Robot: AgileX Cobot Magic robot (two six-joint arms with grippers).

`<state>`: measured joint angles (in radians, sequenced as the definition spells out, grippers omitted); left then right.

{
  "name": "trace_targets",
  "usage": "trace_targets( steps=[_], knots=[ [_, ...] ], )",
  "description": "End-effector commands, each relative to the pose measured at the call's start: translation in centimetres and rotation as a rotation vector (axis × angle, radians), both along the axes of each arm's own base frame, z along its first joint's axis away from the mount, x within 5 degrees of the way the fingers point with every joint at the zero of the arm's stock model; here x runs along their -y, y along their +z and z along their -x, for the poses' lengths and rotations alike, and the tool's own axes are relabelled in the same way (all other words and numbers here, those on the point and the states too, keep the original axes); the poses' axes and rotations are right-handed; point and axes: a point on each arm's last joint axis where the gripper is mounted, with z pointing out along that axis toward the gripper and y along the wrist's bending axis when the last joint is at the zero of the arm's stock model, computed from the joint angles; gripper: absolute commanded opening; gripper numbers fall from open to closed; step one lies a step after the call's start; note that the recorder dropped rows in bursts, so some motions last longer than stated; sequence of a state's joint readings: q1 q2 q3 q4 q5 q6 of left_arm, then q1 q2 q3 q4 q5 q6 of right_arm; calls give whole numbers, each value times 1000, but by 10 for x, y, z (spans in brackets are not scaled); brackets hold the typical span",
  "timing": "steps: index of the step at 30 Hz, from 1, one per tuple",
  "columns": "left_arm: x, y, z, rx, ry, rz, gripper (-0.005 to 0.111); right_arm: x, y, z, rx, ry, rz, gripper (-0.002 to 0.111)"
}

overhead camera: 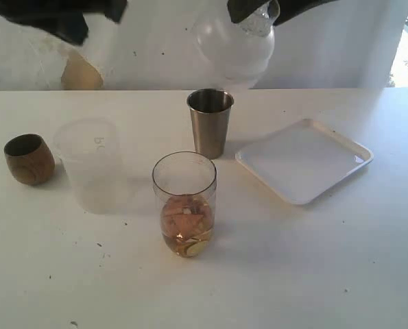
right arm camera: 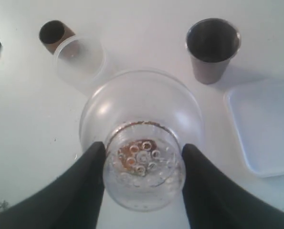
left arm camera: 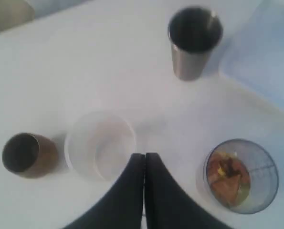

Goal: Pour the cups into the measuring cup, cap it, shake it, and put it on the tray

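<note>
White worktop (overhead camera: 313, 274) filled the scene, with a pale wall (overhead camera: 156, 55) behind it. Nearest the right claw (right arm camera: 142, 147) was the thing it gripped: a clear domed lid (right arm camera: 142, 100), pinched at its perforated neck between the two dark fingers (right arm camera: 84, 186). The lid was held high over the worktop, its wide mouth turned downward. A brown tint showed through the neck, but the wrist view did not show whether that was the measuring cup underneath.

In the exterior view the measuring cup (overhead camera: 184, 205) stood upright well below that claw. It held brownish pieces and a little yellowish liquid in its lower part. The steel tumbler (overhead camera: 210, 122) stood upright near it, also well below the right claw, and the two were not touching. The tray (overhead camera: 304, 160) lay flat on the worktop, below the right claw and off to its right, near the tumbler but apart from it.

The left claw (left arm camera: 144, 160) hung high too, its two fingers pressed together and closed. Well below its tips stood the frosted cup (left arm camera: 99, 145), mouth up. The wooden cup (left arm camera: 25, 153) sat just beside the frosted cup, on the side away from the right claw. Farther from the left claw, toward the right claw's side, stood the measuring cup. The steel tumbler and the tray lay farther off still.
</note>
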<state>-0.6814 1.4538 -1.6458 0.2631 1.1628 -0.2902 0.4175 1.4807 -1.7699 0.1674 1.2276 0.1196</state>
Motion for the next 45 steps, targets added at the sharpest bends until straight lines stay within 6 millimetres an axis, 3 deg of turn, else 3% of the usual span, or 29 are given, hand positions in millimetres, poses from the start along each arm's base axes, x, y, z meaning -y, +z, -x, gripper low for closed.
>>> trace_targets(
  steps=[1,4,8,11,15,20,25,29,34,38,45],
  knots=[
    [-29,47,36,179,16,164,0,-9,-13,7,-35,48,19,0],
    [-49,62,62,286,-2,241,0,-19,-22,13,-64,89,30,0],
    [-79,62,95,428,23,338,0,-29,-31,18,-88,131,48,0],
    [-100,51,120,530,16,397,0,-36,-37,23,-107,159,60,0],
    [-119,20,141,569,37,433,0,-50,-39,33,-112,202,68,0],
    [-128,-19,148,535,84,436,0,-63,-49,33,-117,183,133,0],
    [-132,-47,155,705,41,508,0,-80,-69,25,-151,188,196,0],
    [-155,-72,161,832,197,508,0,-86,-84,9,-155,145,266,0],
    [-179,-104,168,879,418,600,0,-92,-80,0,-134,138,257,0],
    [-179,-112,170,890,408,631,0,-87,-74,-5,-112,102,256,0],
    [-176,-112,170,878,371,634,0,-87,-92,-21,-178,67,254,0]
  ],
)
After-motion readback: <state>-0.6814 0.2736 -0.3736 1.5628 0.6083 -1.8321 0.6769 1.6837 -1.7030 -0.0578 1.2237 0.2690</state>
